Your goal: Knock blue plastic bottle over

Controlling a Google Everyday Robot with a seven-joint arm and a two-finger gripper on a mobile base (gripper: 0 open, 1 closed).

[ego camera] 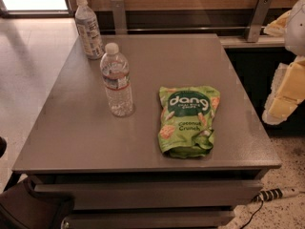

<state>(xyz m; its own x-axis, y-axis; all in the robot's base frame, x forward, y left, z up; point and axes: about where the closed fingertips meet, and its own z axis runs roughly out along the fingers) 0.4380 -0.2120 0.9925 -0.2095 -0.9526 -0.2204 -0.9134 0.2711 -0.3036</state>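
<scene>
The blue plastic bottle (88,28) has a white cap, a greyish-blue body and a tall pale label. It stands upright at the far left corner of the grey table (190,56). My gripper (286,97), white and pale yellow, hangs at the right edge of the view, beyond the table's right side and above the floor. It is far from the bottle and touches nothing.
A clear ribbed water bottle (116,80) with a red-and-white band stands upright left of centre. A green "dang" snack bag (188,120) lies flat near the front. A power strip (276,193) lies on the floor at the right. A dark object (28,209) sits at the bottom left.
</scene>
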